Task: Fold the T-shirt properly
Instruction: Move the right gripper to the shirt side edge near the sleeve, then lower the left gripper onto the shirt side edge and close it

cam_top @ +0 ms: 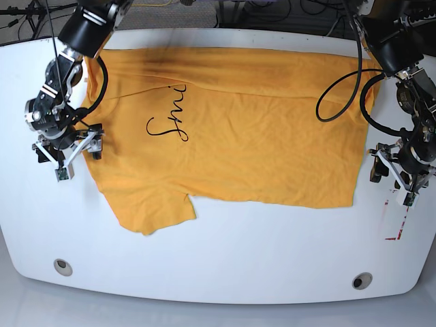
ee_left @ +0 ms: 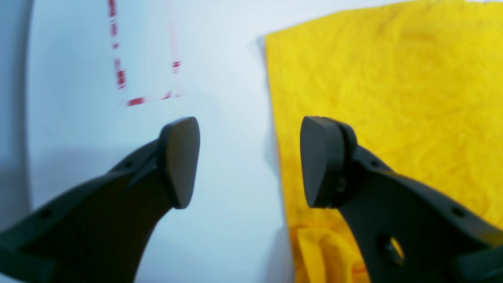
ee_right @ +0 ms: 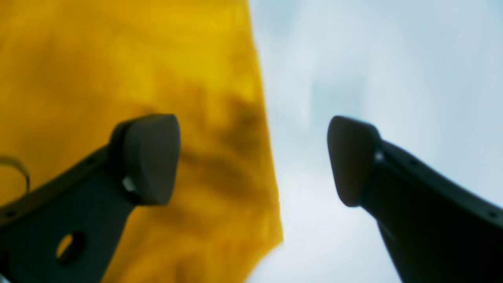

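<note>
The mustard-yellow T-shirt (cam_top: 259,129) lies flat across the white table (cam_top: 225,259), with black script (cam_top: 167,116) near its left side and a short sleeve (cam_top: 153,211) sticking out at the lower left. My left gripper (ee_left: 250,161) is open over the shirt's right edge (ee_left: 275,118): one finger (ee_left: 322,161) is over cloth, the other (ee_left: 178,161) over bare table. At the opposite side, my right gripper (ee_right: 251,159) is open and straddles the shirt's edge (ee_right: 267,157). Neither gripper holds anything. In the base view the left gripper (cam_top: 402,170) is at the right and the right gripper (cam_top: 65,146) at the left.
Red tape marks (ee_left: 122,78) sit on the table just outside the shirt's right edge, by the left gripper (cam_top: 395,218). Two round fittings (cam_top: 63,266) (cam_top: 362,280) lie near the table's front edge. Black cables (cam_top: 340,88) loop over the shirt's right part.
</note>
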